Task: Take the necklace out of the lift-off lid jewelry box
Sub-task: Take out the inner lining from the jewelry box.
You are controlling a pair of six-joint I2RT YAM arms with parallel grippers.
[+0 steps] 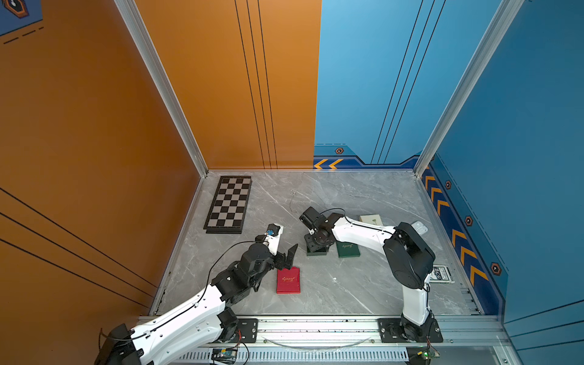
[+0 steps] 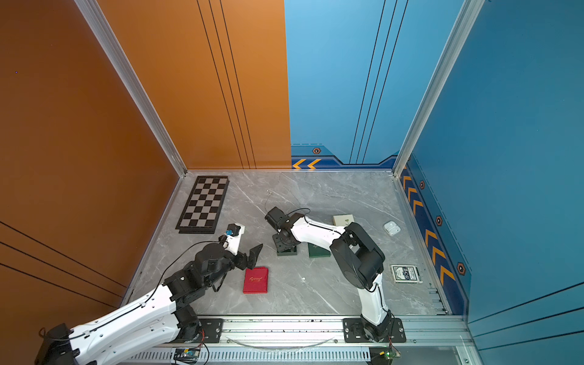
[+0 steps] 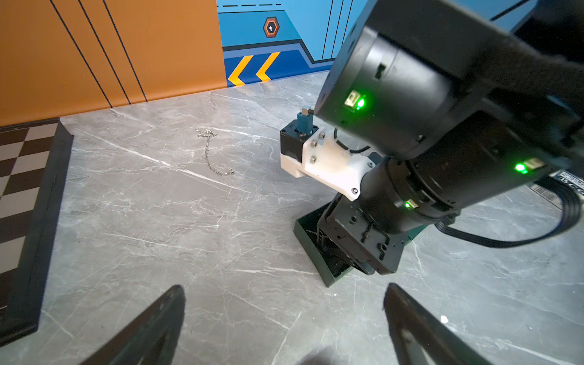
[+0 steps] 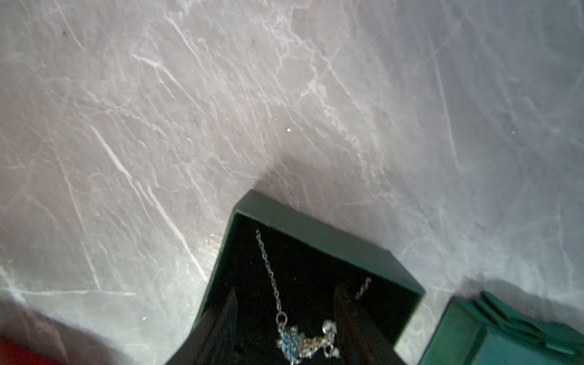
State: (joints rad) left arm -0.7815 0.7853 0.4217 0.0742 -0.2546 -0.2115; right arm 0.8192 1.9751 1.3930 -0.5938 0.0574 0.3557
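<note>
The right pincer (image 4: 284, 289) stands part-open, gripping nothing, its tips straddling the silver chain necklace (image 4: 292, 339) with its blue pendant. The necklace lies inside the open dark green square jewelry box (image 4: 316, 229), near the middle of the grey marbled table (image 1: 347, 284). The left pincer (image 3: 284, 294) gapes wide and empty.

Top views bright, sharp; right wrist view blurred, jewelry box (image 4: 331, 243) dark.

Polished marble-look table (image 3: 189, 237); matt green box (image 4: 316, 234), perhaps card; metal-link necklace (image 4: 269, 271)
</note>
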